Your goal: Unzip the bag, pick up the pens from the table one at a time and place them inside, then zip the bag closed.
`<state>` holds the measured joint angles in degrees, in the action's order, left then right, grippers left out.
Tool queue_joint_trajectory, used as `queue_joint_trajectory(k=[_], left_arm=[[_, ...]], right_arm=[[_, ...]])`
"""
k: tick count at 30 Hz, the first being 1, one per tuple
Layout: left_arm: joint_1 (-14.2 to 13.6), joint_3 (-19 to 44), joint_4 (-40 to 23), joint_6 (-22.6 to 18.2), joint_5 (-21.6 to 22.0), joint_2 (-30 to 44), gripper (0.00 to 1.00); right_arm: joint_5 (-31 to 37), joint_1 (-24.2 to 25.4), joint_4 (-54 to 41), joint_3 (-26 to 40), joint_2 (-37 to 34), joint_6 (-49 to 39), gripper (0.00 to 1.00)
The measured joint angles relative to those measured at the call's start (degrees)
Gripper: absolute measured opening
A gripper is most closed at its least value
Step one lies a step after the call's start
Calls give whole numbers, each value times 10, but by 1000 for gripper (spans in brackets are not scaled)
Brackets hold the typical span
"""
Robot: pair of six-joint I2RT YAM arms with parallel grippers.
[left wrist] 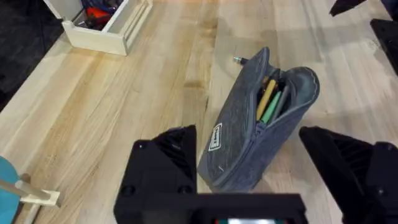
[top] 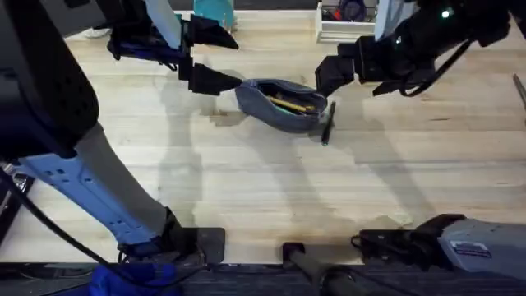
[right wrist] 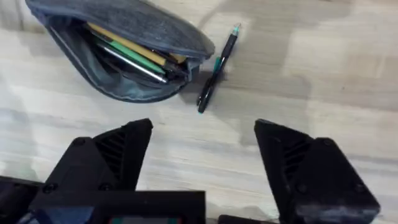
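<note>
The blue-grey bag [top: 275, 105] lies on the table [top: 246, 181] with its zipper open. Yellow and green pens [left wrist: 268, 99] show inside it. The same open bag [right wrist: 124, 37] appears in the right wrist view, and beside it a dark pen [right wrist: 214, 71] with a green tip lies on the wood. In the overhead view that pen [top: 328, 123] rests against the bag's right end. My left gripper [top: 212, 57] stands open just left of the bag [left wrist: 249, 137], not touching it. My right gripper [top: 327, 76] is open above the bag's right end, with nothing between its fingers [right wrist: 112, 155].
A white box [top: 345, 25] holding a tape roll [top: 353, 10] stands at the back right; the box [left wrist: 106, 28] also appears in the left wrist view. A teal object [top: 214, 10] sits at the back centre. Bare wood stretches in front of the bag.
</note>
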<state>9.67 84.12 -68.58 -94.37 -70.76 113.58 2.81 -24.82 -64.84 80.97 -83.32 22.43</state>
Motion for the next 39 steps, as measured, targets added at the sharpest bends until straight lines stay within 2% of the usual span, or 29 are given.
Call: queue_joint_trajectory(k=[7, 10, 13, 19, 22, 28, 39], left_arm=[[0, 0, 0, 0, 0, 0, 995], [0, 0, 0, 0, 0, 0, 994], [0, 0, 0, 0, 0, 0, 994], [0, 0, 0, 0, 0, 0, 994], [0, 0, 0, 0, 0, 0, 994], [0, 0, 0, 0, 0, 0, 993], [0, 0, 0, 0, 0, 0, 994]], right_arm=[[5, 2, 2, -2, 1, 32, 993], [11, 9, 6, -23, 14, 35, 992], [10, 28, 24, -67, 51, 37, 992], [-37, 83, 144, -186, 150, 43, 993], [-60, 97, 194, -246, 174, 47, 994], [-68, 97, 242, -324, 173, 64, 995], [-24, 97, 309, -357, 149, 79, 995]])
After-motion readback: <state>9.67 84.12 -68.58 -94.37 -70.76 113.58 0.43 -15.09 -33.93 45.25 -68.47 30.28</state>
